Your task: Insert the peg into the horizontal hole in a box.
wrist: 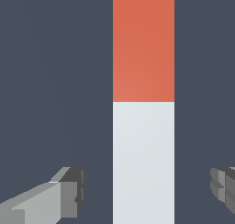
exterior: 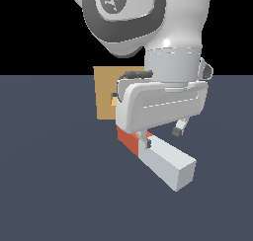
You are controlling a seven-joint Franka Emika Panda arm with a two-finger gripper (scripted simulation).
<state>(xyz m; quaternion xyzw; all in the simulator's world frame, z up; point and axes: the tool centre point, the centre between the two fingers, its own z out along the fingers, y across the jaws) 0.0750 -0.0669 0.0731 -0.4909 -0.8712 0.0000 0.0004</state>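
The peg (exterior: 165, 162) lies flat on the dark floor, its red-orange end (exterior: 129, 139) pointing toward the tan box (exterior: 105, 94) behind it. My gripper (exterior: 162, 136) hangs just above the peg near where red meets white, open, one finger on each side. In the wrist view the peg (wrist: 143, 126) runs between the two fingertips (wrist: 73, 191) with clear gaps on both sides, so nothing is held. The box stands at the back, mostly covered by my hand. Only a sliver of its hole (exterior: 114, 101) shows beside the hand.
The arm's large white links (exterior: 143, 22) fill the upper part of the exterior view and hide the box's right half. The dark grey floor (exterior: 54, 185) spreads around the peg.
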